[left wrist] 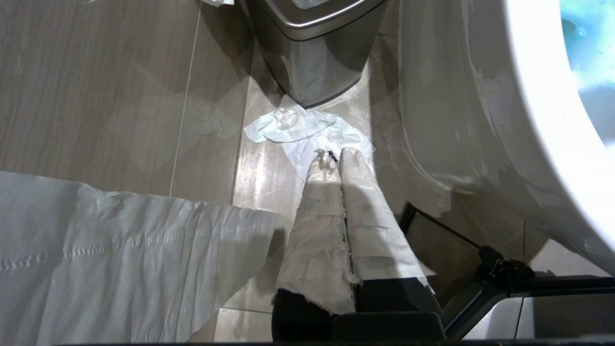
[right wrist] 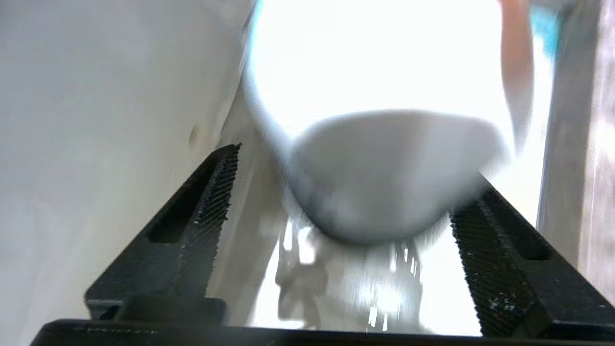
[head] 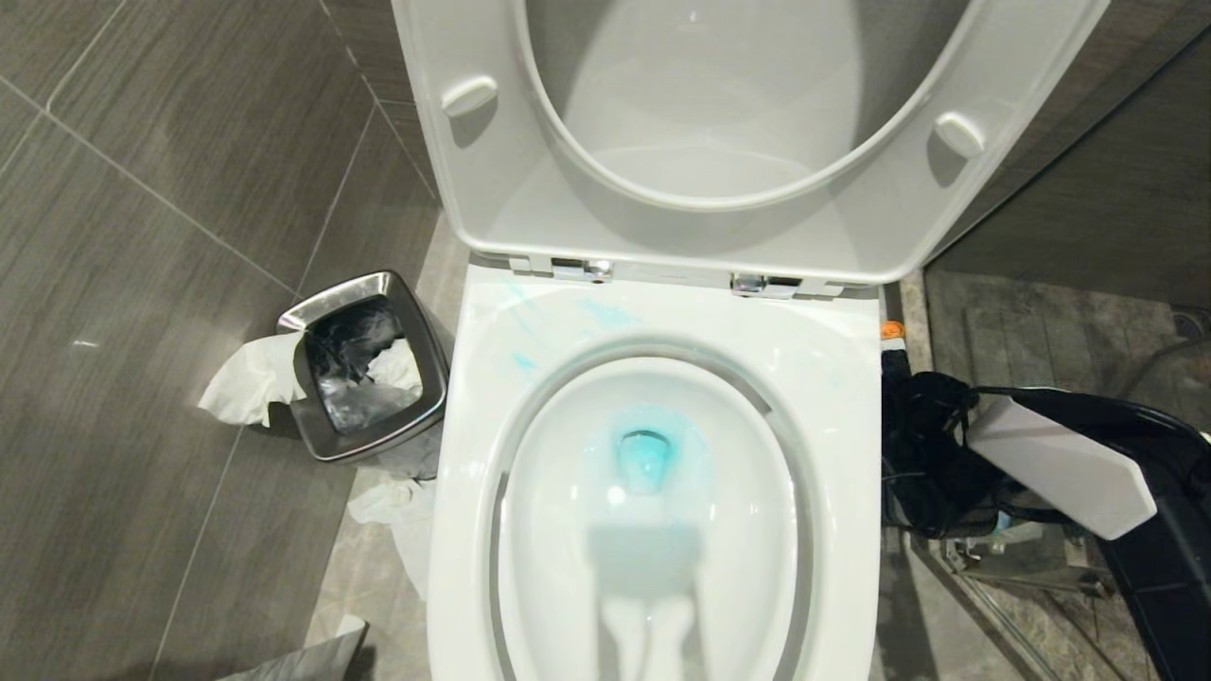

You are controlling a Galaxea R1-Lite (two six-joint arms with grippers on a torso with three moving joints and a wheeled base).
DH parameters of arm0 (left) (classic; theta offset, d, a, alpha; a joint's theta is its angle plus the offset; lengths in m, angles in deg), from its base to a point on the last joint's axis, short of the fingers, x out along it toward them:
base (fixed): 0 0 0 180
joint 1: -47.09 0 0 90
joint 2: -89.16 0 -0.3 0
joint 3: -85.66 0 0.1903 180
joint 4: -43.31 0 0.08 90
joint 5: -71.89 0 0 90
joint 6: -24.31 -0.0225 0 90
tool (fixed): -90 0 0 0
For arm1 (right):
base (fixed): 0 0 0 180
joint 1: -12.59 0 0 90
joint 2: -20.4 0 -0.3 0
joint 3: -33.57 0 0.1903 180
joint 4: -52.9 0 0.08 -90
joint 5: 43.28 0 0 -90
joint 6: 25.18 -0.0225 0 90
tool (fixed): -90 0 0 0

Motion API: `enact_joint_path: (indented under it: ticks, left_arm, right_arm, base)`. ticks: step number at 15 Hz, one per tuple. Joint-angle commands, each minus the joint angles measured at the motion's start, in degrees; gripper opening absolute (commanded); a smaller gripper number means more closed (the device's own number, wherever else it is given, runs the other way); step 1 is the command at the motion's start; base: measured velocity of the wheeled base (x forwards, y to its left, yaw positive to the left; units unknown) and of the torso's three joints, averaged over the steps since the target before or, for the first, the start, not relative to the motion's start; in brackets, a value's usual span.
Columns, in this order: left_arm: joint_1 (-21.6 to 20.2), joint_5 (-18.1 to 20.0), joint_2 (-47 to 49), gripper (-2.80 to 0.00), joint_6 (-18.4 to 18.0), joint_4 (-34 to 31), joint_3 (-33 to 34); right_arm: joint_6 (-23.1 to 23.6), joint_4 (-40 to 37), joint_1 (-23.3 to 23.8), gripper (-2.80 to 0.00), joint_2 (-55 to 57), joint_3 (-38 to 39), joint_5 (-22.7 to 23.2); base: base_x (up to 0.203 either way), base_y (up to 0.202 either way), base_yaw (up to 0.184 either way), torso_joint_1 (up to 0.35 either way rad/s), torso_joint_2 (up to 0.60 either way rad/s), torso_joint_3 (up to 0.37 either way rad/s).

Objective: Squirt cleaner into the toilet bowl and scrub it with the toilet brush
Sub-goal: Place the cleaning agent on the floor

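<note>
The toilet bowl [head: 757, 530] fills the middle of the head view, its seat and lid [head: 492, 189] raised. Blue cleaner liquid colours the water at the drain [head: 645, 454] and streaks the back rim. My right arm [head: 1060, 463] reaches down beside the bowl's right side. In the right wrist view my right gripper [right wrist: 355, 168] is open. A wide, rounded white body, blurred, sits just ahead between its black fingers [right wrist: 206, 202]; it looks like the cleaner [right wrist: 384, 173], with no label showing. My left gripper [left wrist: 334, 156] is shut on nothing, parked low left of the bowl. The toilet brush is out of view.
A small steel waste bin [head: 426, 378] stands left of the toilet, with paper hanging from it and crumpled tissue [left wrist: 307, 129] on the floor. A sheet of white paper [left wrist: 120, 259] lies by my left gripper. A glass partition edge [head: 1003, 605] runs right of the toilet.
</note>
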Motion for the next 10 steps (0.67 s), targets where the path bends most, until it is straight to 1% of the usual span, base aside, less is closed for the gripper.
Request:
enact_joint_path:
  ticks: [1, 3, 7, 8, 10]
  left_arm:
    - [0.0, 0.0, 0.0, -2.8, 0.0, 0.0, 0.0]
    - [0.1, 0.0, 0.0, -2.8, 0.0, 0.0, 0.0]
    - [0.0, 0.0, 0.0, -2.8, 0.0, 0.0, 0.0]
    - [0.0, -0.1, 0.0, -2.8, 0.0, 0.0, 0.0]
    - [0.1, 0.0, 0.0, -2.8, 0.0, 0.0, 0.0]
  right_arm:
    - [0.1, 2.5, -0.2, 0.0, -4.8, 9.0, 0.0]
    - [0.1, 4.4, -0.3, 0.0, -9.1, 16.2, 0.1]
    - [0.2, 5.2, -0.9, 0.0, -23.0, 30.6, 0.1]
    - [0.3, 5.2, -1.5, -2.8, -26.7, 35.0, 0.1]
    - [0.4, 5.2, -2.3, -2.8, -33.9, 41.6, 0.1]
  base:
    - [0.0, 0.0, 0.0, 0.0, 0.0, 0.0]
    - [0.0, 0.0, 0.0, 0.0, 0.0, 0.0]
    - [0.0, 0.0, 0.0, 0.0, 0.0, 0.0]
    - [0.0, 0.0, 0.0, 0.0, 0.0, 0.0]
    - [0.0, 0.0, 0.0, 0.0, 0.0, 0.0]
